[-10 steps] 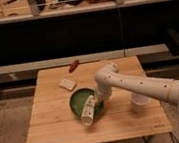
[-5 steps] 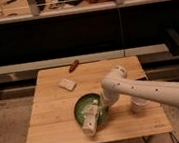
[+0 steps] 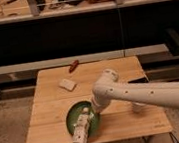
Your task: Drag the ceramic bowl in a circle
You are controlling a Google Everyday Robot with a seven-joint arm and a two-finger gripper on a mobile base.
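**Gripper at the right rim of the ceramic bowl above a wooden table**

The wooden table [image 3: 45, 124] lies beneath every item; places are given from the ceramic bowl [image 3: 74, 117], which is near the table's front edge, left of centre. Behind the bowl and slightly left lies a small pale block [image 3: 67, 84], well apart from it. A whitish cylindrical bottle [image 3: 81, 132] lies tilted across the bowl, its lower end jutting over the front rim. Far behind the bowl, near the table's back edge, lies a small red object [image 3: 73, 65]. The gripper [image 3: 93, 110] is at the bowl's right rim, beside the bottle's upper end; how far open it is, and whether it grips anything, cannot be told. The white arm [image 3: 147, 93] stretches off to the right of the bowl. Below it a small white cup [image 3: 137, 109] shows partly, well apart from the bowl.
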